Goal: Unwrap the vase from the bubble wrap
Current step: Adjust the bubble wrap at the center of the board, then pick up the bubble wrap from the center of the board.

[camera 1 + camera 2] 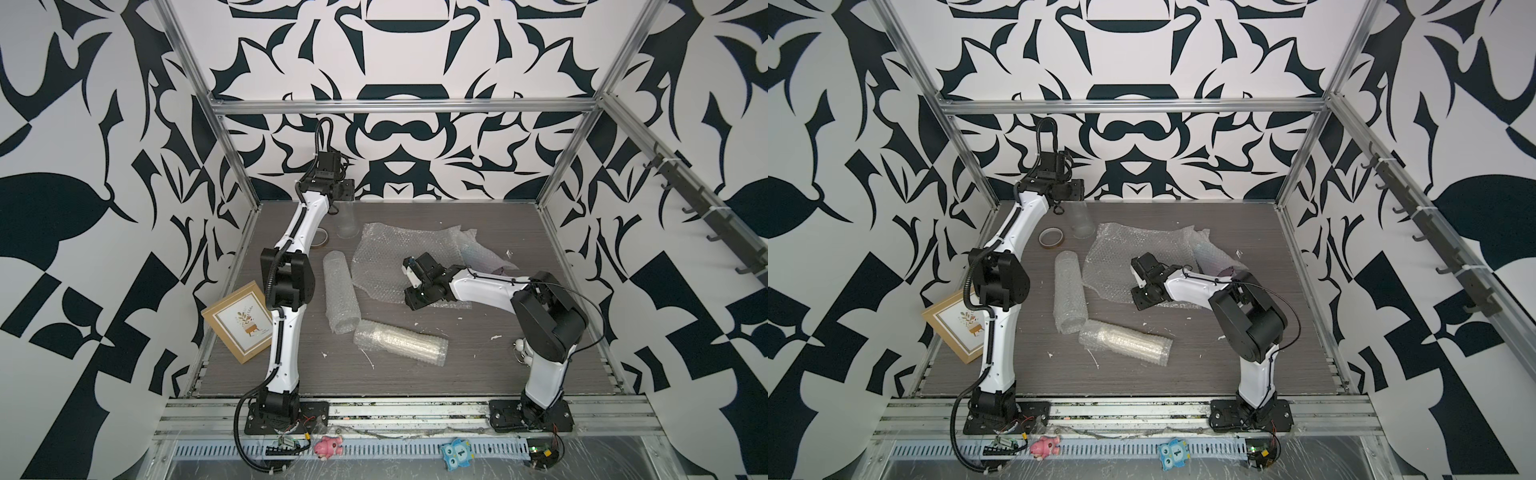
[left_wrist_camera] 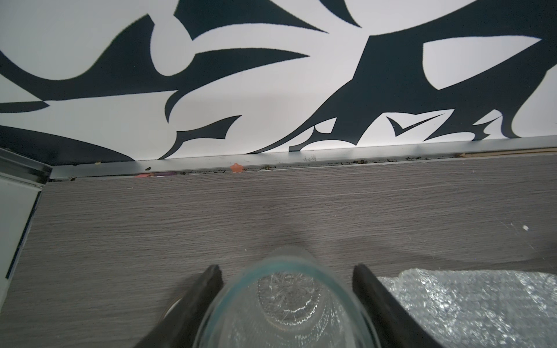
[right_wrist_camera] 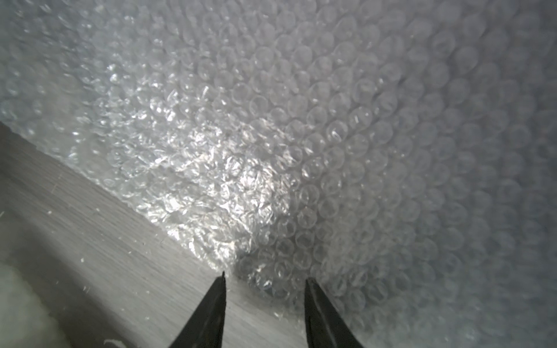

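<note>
While bubble wrap (image 1: 386,249) lies spread, a blue toy (image 1: 457,454) reads 1

You've got a grey wood-grain table (image 1: 415,374) with a clear vase (image 1: 347,222) upright at back left and a tape roll (image 1: 1051,238) just beside it. A flat bubble wrap sheet (image 1: 386,253) lies mid-back. In front of it are a bubble wrap roll (image 1: 341,297) and a second roll (image 1: 401,341) close together, with a picture frame (image 1: 241,322) at the left edge.

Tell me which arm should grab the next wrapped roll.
Right, probably. The right gripper hangs open over the sheet, near both rolls; the left gripper is at the far edge, straddling the vase.
</note>
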Controlling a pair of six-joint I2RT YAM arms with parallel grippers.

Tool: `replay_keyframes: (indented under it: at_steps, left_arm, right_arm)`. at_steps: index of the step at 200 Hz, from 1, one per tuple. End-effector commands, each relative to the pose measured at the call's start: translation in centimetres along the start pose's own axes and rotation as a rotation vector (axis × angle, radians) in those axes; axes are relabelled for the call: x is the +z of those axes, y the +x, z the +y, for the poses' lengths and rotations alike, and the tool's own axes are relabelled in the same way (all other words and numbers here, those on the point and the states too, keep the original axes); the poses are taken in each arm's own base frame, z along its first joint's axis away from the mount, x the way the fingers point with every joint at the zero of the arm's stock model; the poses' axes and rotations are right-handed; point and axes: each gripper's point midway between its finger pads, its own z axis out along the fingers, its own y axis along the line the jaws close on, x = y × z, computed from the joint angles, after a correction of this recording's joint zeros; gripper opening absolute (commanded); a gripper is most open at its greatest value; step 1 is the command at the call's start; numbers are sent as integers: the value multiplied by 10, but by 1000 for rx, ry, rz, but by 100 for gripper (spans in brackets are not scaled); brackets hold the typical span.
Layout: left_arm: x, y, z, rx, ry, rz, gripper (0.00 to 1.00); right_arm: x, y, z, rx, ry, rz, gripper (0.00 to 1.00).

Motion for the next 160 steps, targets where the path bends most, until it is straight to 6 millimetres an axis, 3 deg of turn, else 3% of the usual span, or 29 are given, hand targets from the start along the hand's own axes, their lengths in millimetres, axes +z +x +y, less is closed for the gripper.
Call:
replay_keyframes:
  at_steps: [1,38,68,87,122,160]
  left_arm:
    - [-14,-29,0,-12,14,-104,74]
    - [-15,-27,-3,-10,27,-95,89]
    - [-17,-26,-6,-8,41,-90,96]
    - [-23,-27,-8,-7,48,-90,100]
    - [-41,-35,-10,4,66,-100,99]
    - [-65,-44,-12,-7,82,-115,99]
  right_arm:
    - [-30,-23,10,-20,-26,-93,47]
    - [-61,-48,20,-39,-55,-194,51]
    - [-81,-56,23,-65,-62,-239,53]
    - [-91,-51,22,-89,-59,-248,54]
    - [-109,-36,17,-116,-48,-274,57]
    - [-129,-22,13,-139,-39,-300,67]
